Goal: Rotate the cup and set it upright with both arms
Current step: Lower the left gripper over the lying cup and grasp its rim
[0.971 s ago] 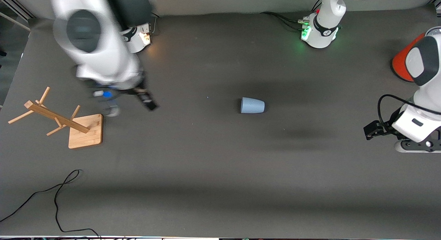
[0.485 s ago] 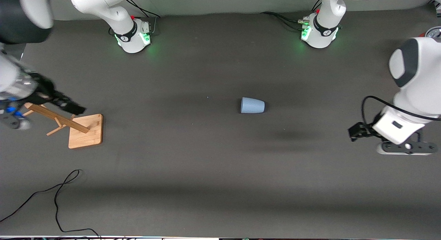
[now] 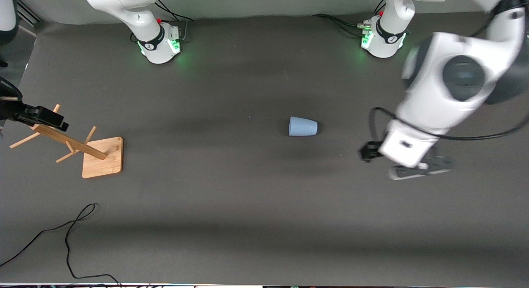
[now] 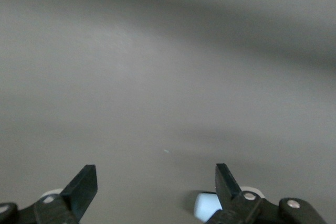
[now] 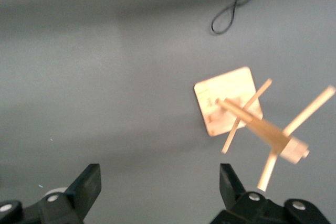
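We see the cup (image 3: 303, 126) lying on its side mid-counter (image 3: 248, 197). Left pincer (image 4: 156, 184) open over bare counter toward the left arm's end; right pincer (image 5: 160, 184) open above the wooden rack (image 3: 66, 141).

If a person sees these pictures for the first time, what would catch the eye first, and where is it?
Probably the small light-blue cup, lying on its side alone in the middle of the dark table. Next, the big white left arm over its own end of the table, its open left gripper empty and apart from the cup. Then the wooden peg rack at the right arm's end, with the open right gripper above it.
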### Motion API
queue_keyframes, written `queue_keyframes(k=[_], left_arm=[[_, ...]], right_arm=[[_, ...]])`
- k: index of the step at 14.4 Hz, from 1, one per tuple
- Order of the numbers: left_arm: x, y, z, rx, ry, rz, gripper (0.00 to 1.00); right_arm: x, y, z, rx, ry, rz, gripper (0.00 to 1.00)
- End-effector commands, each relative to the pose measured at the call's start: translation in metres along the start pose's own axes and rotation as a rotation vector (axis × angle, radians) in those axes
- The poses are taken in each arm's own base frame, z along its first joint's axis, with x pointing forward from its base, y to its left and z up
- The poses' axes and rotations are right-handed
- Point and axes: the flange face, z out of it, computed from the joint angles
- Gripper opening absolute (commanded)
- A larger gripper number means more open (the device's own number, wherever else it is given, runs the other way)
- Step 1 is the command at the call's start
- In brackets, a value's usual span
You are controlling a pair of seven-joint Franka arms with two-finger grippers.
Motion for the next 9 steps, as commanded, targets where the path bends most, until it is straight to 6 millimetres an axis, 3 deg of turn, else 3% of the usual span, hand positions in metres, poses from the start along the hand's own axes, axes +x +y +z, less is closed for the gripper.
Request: queue_keyframes(k=[1,3,4,6,7,9], left_arm=[[-0.060,0.106,0.025,0.122,0.061,-0.054,1.00],[-0.138,0.181,0.034,0.160,0.147,-0.073,1.00],[-0.169,0.204,0.044,0.184,0.184,-0.082,1.00],[-0.239,0.253,0.087,0.259,0.249,0.039,1.00],[-0.262,0.267,0.108,0.286,0.254,0.089,1.00],[-0.265,0.270,0.132,0.330,0.237,0.179,1.00]], right_arm=[[-0.003,0.005,-0.006,-0.012,0.039,-0.099,1.00],[-0.002,0.000,-0.011,-0.012,0.048,-0.097,1.00],[-0.002,-0.002,-0.011,-0.010,0.050,-0.097,1.00],[-0.002,-0.003,-0.011,-0.005,0.048,-0.097,1.00],[-0.001,-0.003,-0.010,-0.004,0.047,-0.098,1.00],[-0.001,-0.002,-0.009,-0.004,0.047,-0.100,1.00]])
